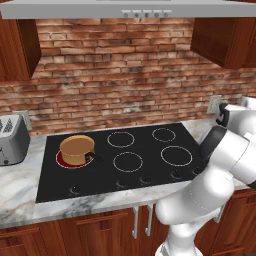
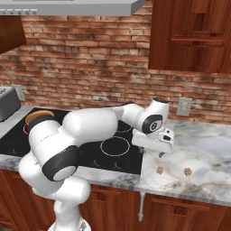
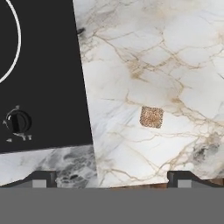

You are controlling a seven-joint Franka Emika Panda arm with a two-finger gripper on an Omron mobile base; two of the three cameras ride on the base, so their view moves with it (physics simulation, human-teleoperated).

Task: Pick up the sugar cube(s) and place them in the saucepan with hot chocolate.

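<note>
Two small brown sugar cubes (image 2: 159, 170) (image 2: 187, 171) lie on the marble counter (image 2: 203, 149) to the right of the cooktop. In the hand view one sugar cube (image 3: 152, 117) sits on the marble just right of the cooktop edge, ahead of the fingertips. My gripper (image 2: 161, 153) hovers a little above the counter, over the left cube, and points down. In the hand view the gripper (image 3: 111, 179) is open, its tips wide apart with nothing between them. The copper saucepan with hot chocolate (image 1: 77, 149) stands on the front left burner; in the right base view the saucepan (image 2: 38, 116) is partly hidden behind my arm.
The black cooktop (image 1: 150, 170) has several ring burners and front knobs, one knob (image 3: 18, 121) close to my hand. A grey toaster (image 1: 12, 140) stands at the far left of the counter. A brick wall, a wall socket (image 2: 184, 106) and wooden cabinets lie behind.
</note>
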